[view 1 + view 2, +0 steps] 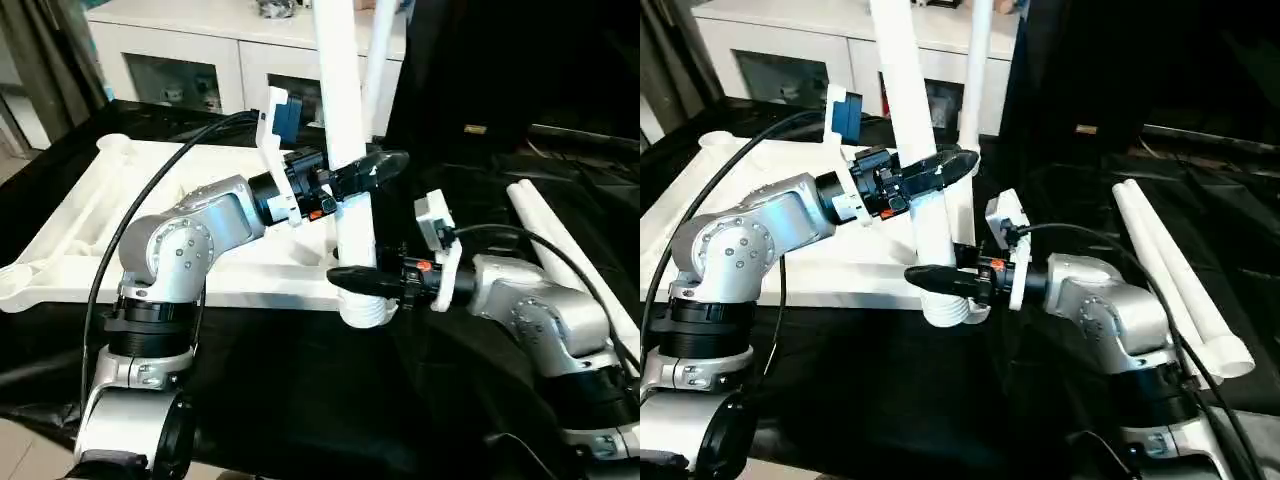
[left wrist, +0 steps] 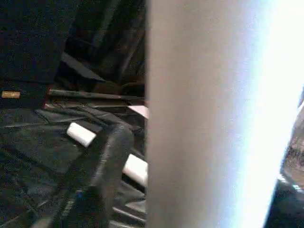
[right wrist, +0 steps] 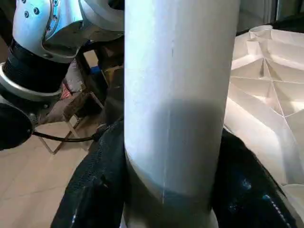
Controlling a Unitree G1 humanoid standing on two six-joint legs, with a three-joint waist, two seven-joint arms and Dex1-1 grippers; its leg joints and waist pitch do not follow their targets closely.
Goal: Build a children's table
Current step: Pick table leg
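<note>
The white tabletop (image 1: 90, 200) lies ribbed side up on black cloth. A white leg (image 1: 345, 120) stands nearly upright at its near right corner. I cannot tell if its ridged lower end (image 1: 365, 312) sits in a socket. My right gripper (image 1: 362, 285) is shut on the leg just above that end, with both black fingers (image 3: 95, 180) pressed to its sides. Higher up, my left gripper (image 1: 352, 172) is around the same leg. Its finger (image 2: 102, 166) stands a little off the leg's surface. A second leg (image 1: 978, 70) rises behind.
Two more white legs (image 1: 1170, 270) lie side by side on the black cloth at the right. A white glass-doored cabinet (image 1: 200, 50) stands behind the tabletop. Round sockets show at the far left corner (image 1: 112, 143) and the near left corner (image 1: 15, 280).
</note>
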